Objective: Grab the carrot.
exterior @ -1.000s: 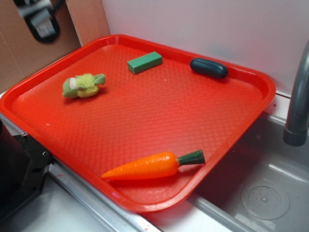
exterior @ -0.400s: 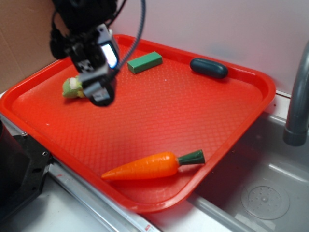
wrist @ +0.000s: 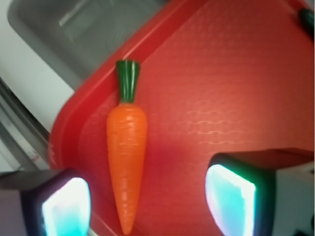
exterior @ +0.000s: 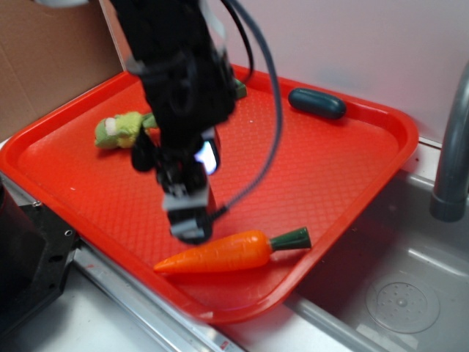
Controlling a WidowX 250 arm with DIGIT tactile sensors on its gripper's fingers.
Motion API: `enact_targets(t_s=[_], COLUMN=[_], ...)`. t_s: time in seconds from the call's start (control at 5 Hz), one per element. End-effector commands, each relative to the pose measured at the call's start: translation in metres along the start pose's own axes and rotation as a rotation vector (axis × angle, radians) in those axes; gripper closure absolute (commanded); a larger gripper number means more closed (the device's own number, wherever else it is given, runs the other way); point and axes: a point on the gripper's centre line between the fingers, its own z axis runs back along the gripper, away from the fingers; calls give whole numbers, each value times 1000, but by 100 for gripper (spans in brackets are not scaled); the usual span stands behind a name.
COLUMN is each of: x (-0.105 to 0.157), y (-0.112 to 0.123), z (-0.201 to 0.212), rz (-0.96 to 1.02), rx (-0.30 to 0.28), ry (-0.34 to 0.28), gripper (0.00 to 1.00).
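Note:
The carrot (exterior: pixel 220 253) is glossy orange with a dark green stem and lies near the front edge of the red tray (exterior: pixel 344 183), stem to the right. In the wrist view the carrot (wrist: pixel 127 147) runs lengthwise, its pointed tip between the two lit fingers. My gripper (exterior: pixel 189 220) hangs just above and behind the carrot's middle, apart from it. My gripper (wrist: pixel 147 206) is open, and its pads (wrist: pixel 229 196) stand wide on either side of the tip without touching it.
A fuzzy yellow-green plush toy (exterior: pixel 121 130) lies at the tray's left. A dark oval object (exterior: pixel 316 103) sits at the back right. A green block (exterior: pixel 239 88) is mostly hidden behind my arm. A sink (exterior: pixel 403 293) and grey faucet (exterior: pixel 451 161) lie to the right.
My arm has come in from the upper left and swept down across the tray to a spot just above the carrot. The carrot and the other items have not moved.

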Motion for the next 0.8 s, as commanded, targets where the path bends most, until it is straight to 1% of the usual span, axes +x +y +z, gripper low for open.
enact_targets(t_s=[0.0, 0.4, 0.6], x=[4, 1, 2], y=[-1, 6, 9], z=[-32, -51, -52], rz=[-4, -22, -27], rx=[16, 14, 14], ry=[67, 104, 98], gripper=[0, 0, 96])
